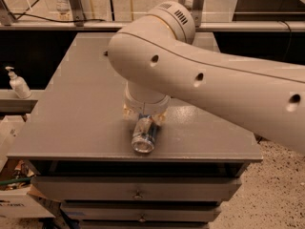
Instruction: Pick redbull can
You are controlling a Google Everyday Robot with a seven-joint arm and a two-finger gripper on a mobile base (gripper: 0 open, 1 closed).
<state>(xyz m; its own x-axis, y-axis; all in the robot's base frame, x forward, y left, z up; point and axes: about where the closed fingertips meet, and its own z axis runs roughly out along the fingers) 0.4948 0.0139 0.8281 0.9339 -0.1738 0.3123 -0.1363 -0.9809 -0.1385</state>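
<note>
The redbull can (144,136) lies on its side near the front edge of the grey table (71,113), its shiny silver end facing the camera and blue and silver showing on its side. My gripper (145,119) is down at the can's far end, directly under the thick white wrist (145,101). The arm (214,87) reaches in from the right and hides most of the gripper and the can's far half. I cannot tell whether the can is held.
A pale yellowish gripper finger peeks out left of the wrist. A soap dispenser (18,84) stands on a ledge at the left. Drawers (138,193) sit under the tabletop. A cardboard box (19,205) is at the lower left.
</note>
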